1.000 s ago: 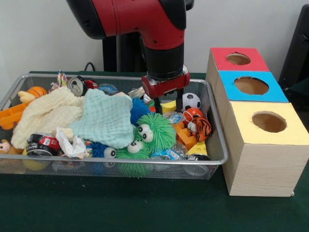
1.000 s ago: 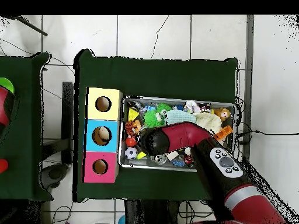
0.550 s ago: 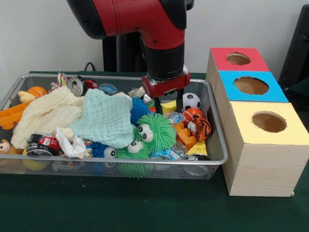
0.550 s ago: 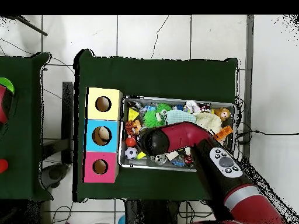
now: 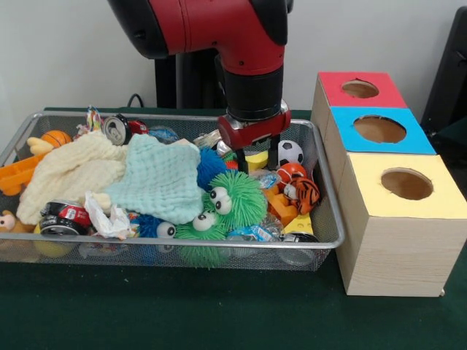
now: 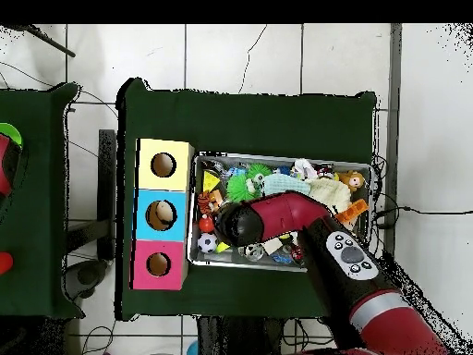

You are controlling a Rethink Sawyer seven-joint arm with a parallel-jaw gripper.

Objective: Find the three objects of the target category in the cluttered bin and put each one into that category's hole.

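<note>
The fingers (image 5: pixel 257 155) hang down into the far right part of the wire bin (image 5: pixel 327 219), two dark prongs visibly apart with a yellow block (image 5: pixel 255 160) showing between them, and nothing looks clamped yet. Which category is wanted cannot be told from here, so the candidates are only guesses: a soccer ball (image 5: pixel 290 152) sits just beside the fingers at the back rail, an orange ball (image 5: pixel 292 172) lies a little nearer, touching a striped tiger toy (image 5: pixel 305 194), and a small basketball (image 5: pixel 55 138) lies well apart at the bin's other end. The sorting box (image 5: pixel 394 219) stands on the green tabletop (image 5: pixel 219 313) against the bin's right side, with a red hole (image 5: pixel 360 89), a blue hole (image 5: pixel 380 129) and a yellow hole (image 5: pixel 406 184).

The clutter is the risk. The fuzzy green monster (image 5: pixel 230 200) and the blue fuzzy toy (image 5: pixel 210 166) crowd the fingers, so closing here could snag fur or the block instead of a target. Round balls would likely roll off a glancing pinch and sink deeper. The mint cloth (image 5: pixel 160 179) may hide further items.
</note>
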